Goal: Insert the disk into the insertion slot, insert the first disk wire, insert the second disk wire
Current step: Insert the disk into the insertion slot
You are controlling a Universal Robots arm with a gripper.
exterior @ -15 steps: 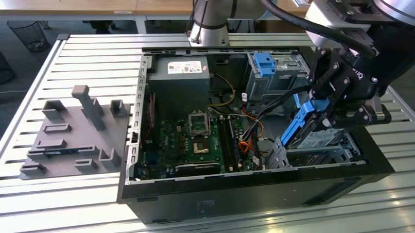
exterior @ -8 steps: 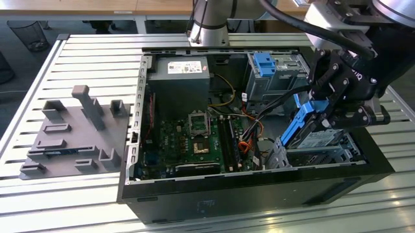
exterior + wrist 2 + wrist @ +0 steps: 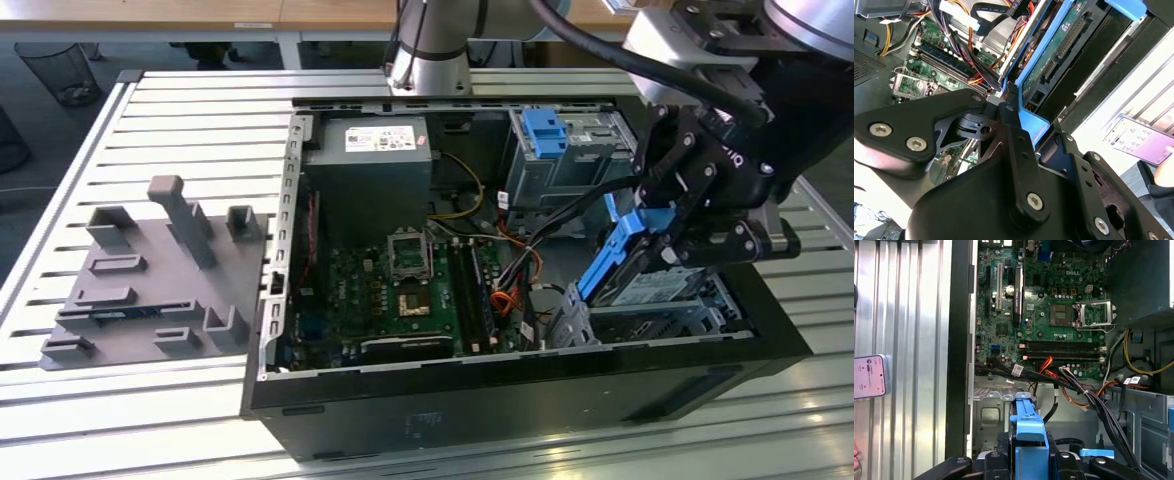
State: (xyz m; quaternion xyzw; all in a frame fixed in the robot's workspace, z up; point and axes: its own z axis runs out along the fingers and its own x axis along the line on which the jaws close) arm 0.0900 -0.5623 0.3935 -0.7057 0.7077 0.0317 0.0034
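Note:
In the exterior view my gripper (image 3: 674,235) is shut on the disk (image 3: 614,255), a silver drive in a bright blue carrier. The disk tilts steeply, with its lower end down at the insertion slot (image 3: 681,322), a silver sheet-metal cage in the case's near right corner. The second wrist view shows the disk's green circuit board (image 3: 1054,55) inside the blue frame, with black gripper links (image 3: 1019,150) closed on it. In the first wrist view the blue carrier (image 3: 1029,440) sits over the cage floor (image 3: 989,412). Black and orange cables (image 3: 1079,390) lie loose beside the cage; I cannot tell which are the disk wires.
The open black computer case (image 3: 534,400) lies on a slatted metal table (image 3: 187,110). A taller metal bay with a blue latch (image 3: 545,130) stands behind the cage. A grey fixture block (image 3: 147,280) sits on the exterior view's left. A person's hand holds a phone (image 3: 869,376) beside the case.

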